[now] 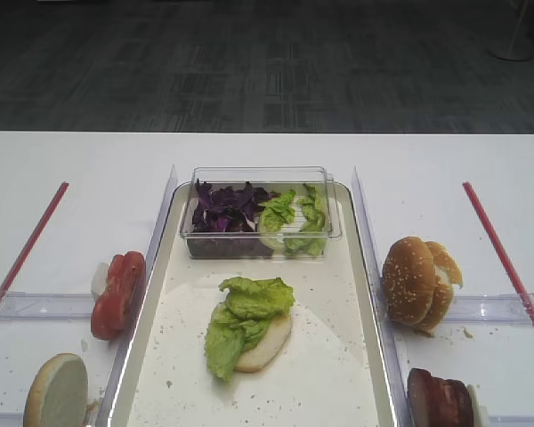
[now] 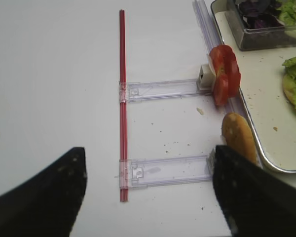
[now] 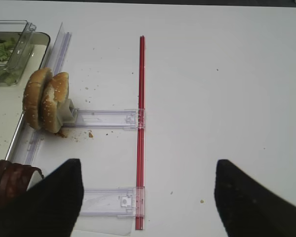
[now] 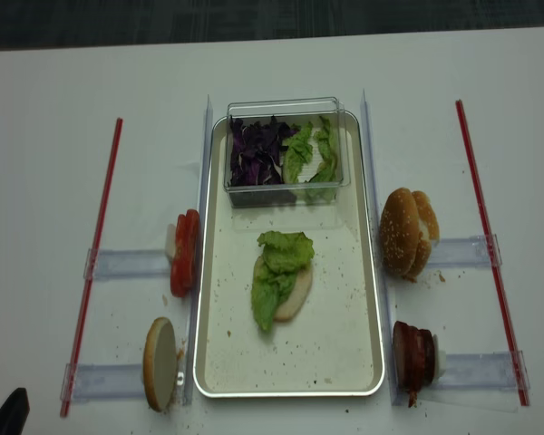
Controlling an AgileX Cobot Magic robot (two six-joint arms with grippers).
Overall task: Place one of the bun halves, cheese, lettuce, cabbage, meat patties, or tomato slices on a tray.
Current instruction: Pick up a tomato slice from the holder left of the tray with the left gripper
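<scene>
A white bench (image 1: pixel 71 169) is carrying a silvery metal tray (image 1: pixel 338 391) with burger ingredients standing in clear racks on either side.

What could go wrong, as a judgement: the tomato slices (image 1: pixel 117 294) are standing on edge in a tight row just left of the tray, so a pinch may be lifting two at once or tipping the row over. The bun halves (image 1: pixel 418 280) on the right are leaning together and could roll if nudged. The lettuce (image 1: pixel 249 325) is already draping loosely over a bun half (image 1: pixel 269 345) on the tray, so a careless drop could be pushing it off.

A clear plastic box (image 1: pixel 260 176) is sitting at the tray's far end, holding purple cabbage (image 1: pixel 227 209) on its left and green lettuce on its right.

The left end effector (image 2: pixel 148 195) is hanging wide apart, holding nothing, over the bench beside a lone bun half (image 2: pixel 238 138). The right end effector (image 3: pixel 148 197) is likewise spread wide and carrying nothing, near the meat patties (image 3: pixel 10 180).
</scene>
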